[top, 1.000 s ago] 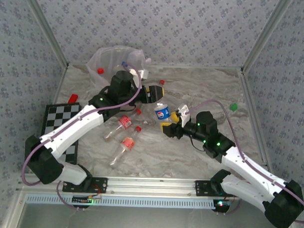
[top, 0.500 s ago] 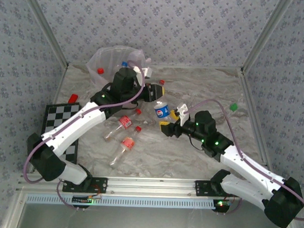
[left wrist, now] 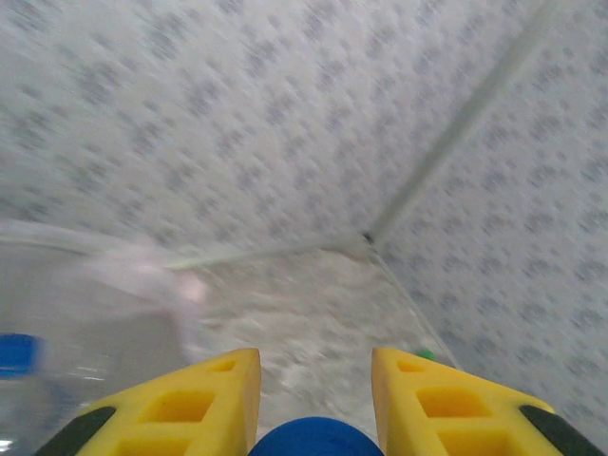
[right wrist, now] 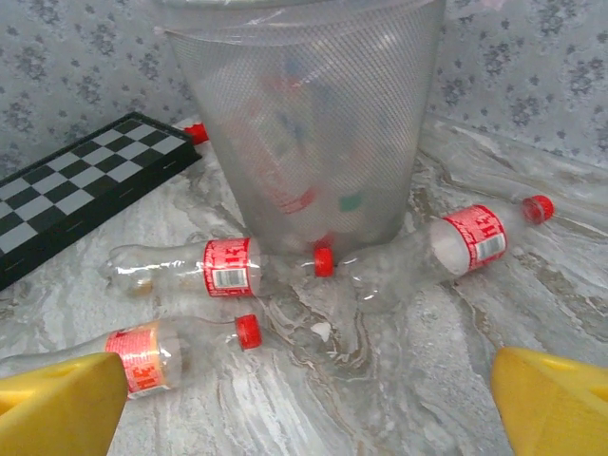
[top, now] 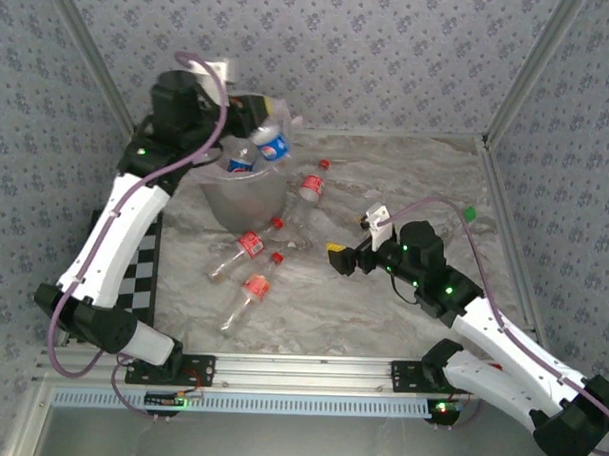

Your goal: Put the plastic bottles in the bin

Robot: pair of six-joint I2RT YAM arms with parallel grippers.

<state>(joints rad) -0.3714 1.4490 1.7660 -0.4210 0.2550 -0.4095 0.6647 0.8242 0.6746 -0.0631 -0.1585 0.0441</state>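
Left gripper (left wrist: pixel 313 380) is clamped on a blue-capped bottle (left wrist: pixel 309 439) above the bin (top: pixel 247 201); right gripper (top: pixel 352 235) is spread wide beside the bin, over marbled table (top: pixel 406 182) enclosed by patterned walls (top: pixel 391 51).

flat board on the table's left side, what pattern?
The board is black-and-white checkered; the right wrist view shows it best.

The left wrist view is blurred; the bin (left wrist: pixel 85 323) is a grey smear at left. The bottom edge cuts the blue-capped bottle (left wrist: pixel 309 439) between the left gripper (left wrist: pixel 313 385) fingers, leaving only its cap. From the right wrist, bottles (right wrist: pixel 294 180) inside the bin are vague colours. The left arm (top: pixel 114 231) hides most of the chessboard (top: pixel 148 273). A green object (top: pixel 468 213) by the right edge of the worktop (top: pixel 406 182) is too small to identify.
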